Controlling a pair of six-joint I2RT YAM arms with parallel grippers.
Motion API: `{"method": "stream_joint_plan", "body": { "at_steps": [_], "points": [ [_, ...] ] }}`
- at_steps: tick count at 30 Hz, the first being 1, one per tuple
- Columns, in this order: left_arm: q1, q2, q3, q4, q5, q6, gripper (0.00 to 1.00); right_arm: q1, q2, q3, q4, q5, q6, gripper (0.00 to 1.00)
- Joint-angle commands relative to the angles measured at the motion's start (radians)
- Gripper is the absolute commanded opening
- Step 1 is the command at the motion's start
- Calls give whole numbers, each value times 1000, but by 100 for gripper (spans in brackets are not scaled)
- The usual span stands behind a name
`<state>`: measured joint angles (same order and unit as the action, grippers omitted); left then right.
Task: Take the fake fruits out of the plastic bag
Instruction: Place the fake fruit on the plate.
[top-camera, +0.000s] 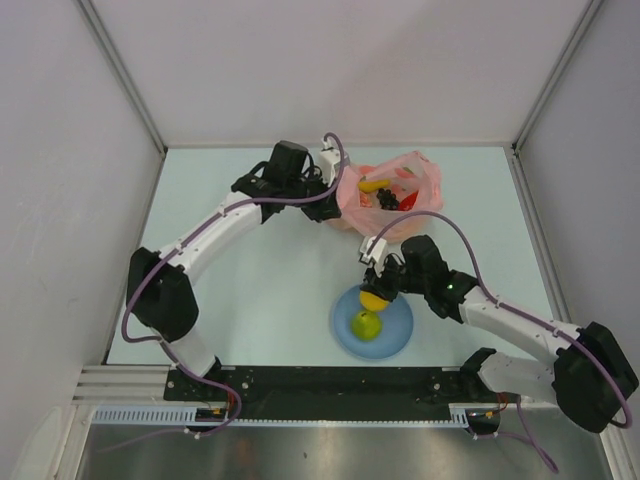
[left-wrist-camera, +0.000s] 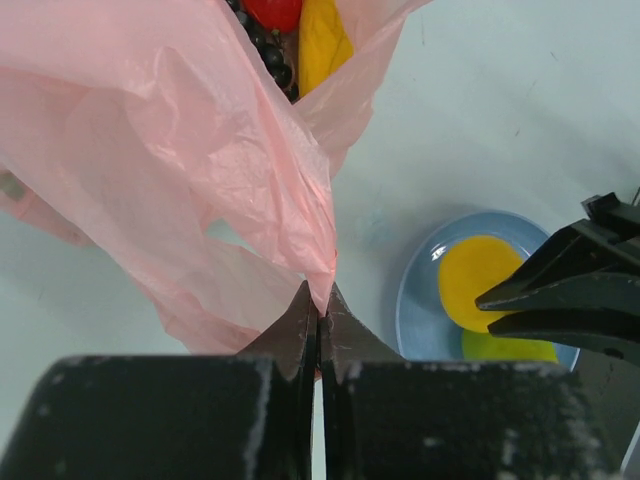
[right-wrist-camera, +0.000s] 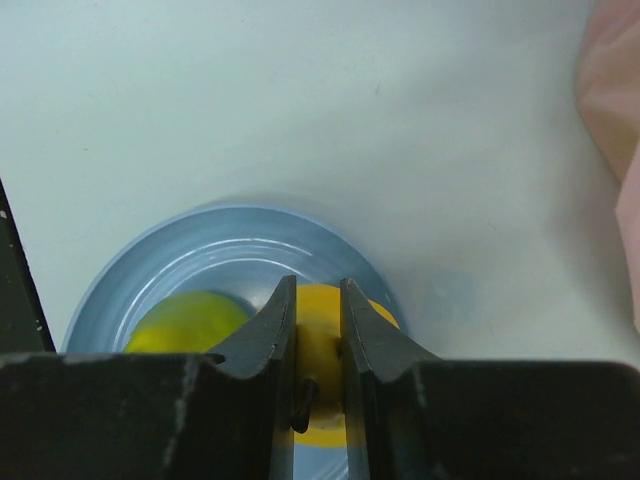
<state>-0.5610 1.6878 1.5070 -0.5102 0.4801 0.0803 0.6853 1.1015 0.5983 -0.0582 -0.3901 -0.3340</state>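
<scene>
The pink plastic bag (top-camera: 392, 196) lies at the back middle of the table, with a yellow fruit (top-camera: 371, 185), a red piece (top-camera: 408, 200) and dark grapes (top-camera: 386, 202) showing inside. My left gripper (top-camera: 327, 190) is shut on the bag's edge (left-wrist-camera: 322, 285) at its left side. My right gripper (top-camera: 377, 290) is shut on an orange-yellow fruit (right-wrist-camera: 320, 340) and holds it over the far rim of the blue plate (top-camera: 396, 340). A green-yellow fruit (top-camera: 366, 325) lies on the plate and shows in the right wrist view (right-wrist-camera: 190, 322).
White walls enclose the table at the back and both sides. The arm bases and a black rail (top-camera: 320, 385) run along the near edge. The plate also shows in the left wrist view (left-wrist-camera: 420, 300).
</scene>
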Motion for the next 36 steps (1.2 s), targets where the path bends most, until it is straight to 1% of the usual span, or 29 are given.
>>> {"method": "stream_joint_plan", "body": {
  "at_steps": [1,7,17,19,21,22,23,24,25,26,28,31,33,36],
  "points": [
    [-7,-57,-13,6,-5,21,1,48,40,-3,141,-20,16,0],
    [-7,-79,-41,9,-12,22,0,124,83,-6,205,-6,39,0],
    [-7,-100,-68,16,-12,22,0,146,169,-6,231,-38,10,0],
    [-5,-97,-62,16,-9,21,0,146,182,-6,232,-42,0,2],
    [-5,-94,-59,16,-8,19,0,149,192,-6,233,-43,0,26],
    [-7,-91,-57,18,-8,19,0,155,195,-6,236,-35,3,42],
    [-5,-89,-57,18,-6,18,0,155,195,-6,238,-27,4,66],
    [-5,-88,-57,19,-6,18,0,155,195,-6,236,-29,4,70],
    [-7,-85,-56,18,-3,16,0,155,186,-6,235,-29,4,80],
    [-7,-83,-54,18,0,16,0,155,176,-5,230,-20,4,85],
    [-7,-82,-48,16,3,12,0,151,147,-2,216,-16,-2,91],
    [-7,-77,-31,18,5,1,0,112,69,26,169,-30,-5,91],
    [-5,-71,-16,15,5,1,0,74,8,70,118,-47,-2,91],
    [-7,-65,-5,15,-1,4,0,34,-67,142,64,-32,7,91]
  ]
}}
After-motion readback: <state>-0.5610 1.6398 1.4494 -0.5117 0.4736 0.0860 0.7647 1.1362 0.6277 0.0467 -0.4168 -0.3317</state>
